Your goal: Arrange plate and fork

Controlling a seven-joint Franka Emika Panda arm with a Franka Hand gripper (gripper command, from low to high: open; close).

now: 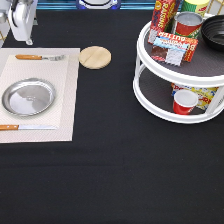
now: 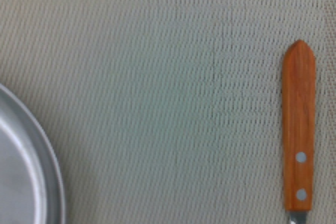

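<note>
Black cloth covers the table [image 1: 115,170], and a pale woven rectangular placemat [image 1: 67,100] lies on it at the exterior view's left. The robot's white two-finger pincer [image 1: 25,39] hangs at the exterior view's top left, above the far edge of the mat. It carries nothing. Whether its fingers are spread or pressed together cannot be told from this angle.

Directly below the pincer lies the small fork with orange-brown wooden handle and short silver tines [image 1: 39,57]. It rests flat on the mat, handle toward the exterior view's left, tines toward the right, parallel to the mat's far edge. It is apart from the pincer and lies free.

Further from the pincer, toward the exterior view's bottom, sits the round shallow shiny silver metal plate with raised rim [image 1: 28,97], centred on the mat. Beyond it, along the mat's near edge, lies a wooden-handled knife with long flat blade [image 1: 25,127]. Fork and knife flank the plate, one on each side, neither touching it. Judged from this layout, the setting looks arranged: plate central, cutlery parallel on either side.

In the wrist view the fork [image 2: 298,135] shows a smooth tapered handle with two metal rivets, and the plate [image 2: 30,170] a polished curved rim, with bare mat [image 2: 165,100] between them.

A round pale wooden disc [image 1: 95,56] lies just off the mat, to the pincer's right in the exterior view. A white two-tier turntable shelf [image 1: 150,95] with groceries stands well apart at the right.
</note>
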